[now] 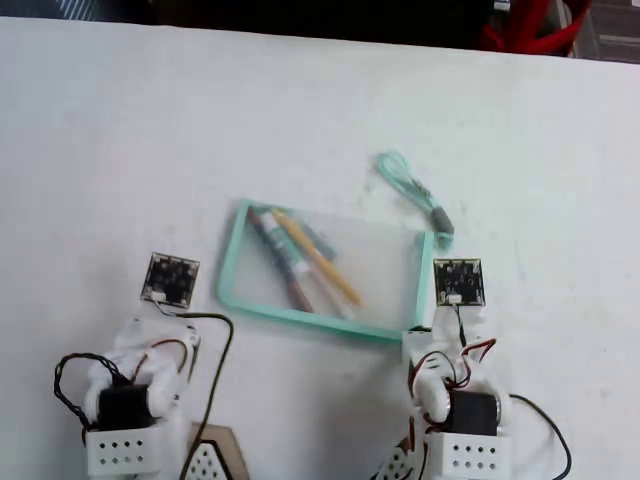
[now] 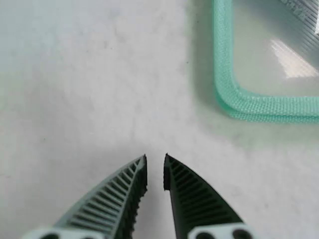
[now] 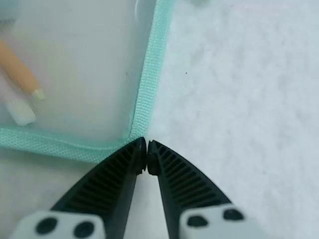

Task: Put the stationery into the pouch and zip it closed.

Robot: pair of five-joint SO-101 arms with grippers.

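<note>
One pouch [image 1: 310,318] is lying flat mid-desk [image 1: 120,150], holding what look like three pens [image 1: 318,258], though the exact count is hard to tell. One teal strap [image 1: 400,178] is trailing from its far right corner. Two arms are sitting at the near edge, the left arm [image 1: 130,395] and the right arm [image 1: 460,400]. The left end effector [image 2: 155,162] is hovering narrowly parted beside a pouch corner, apart from it. The right end effector [image 3: 146,149] is sitting almost closed, tips at another corner.
</note>
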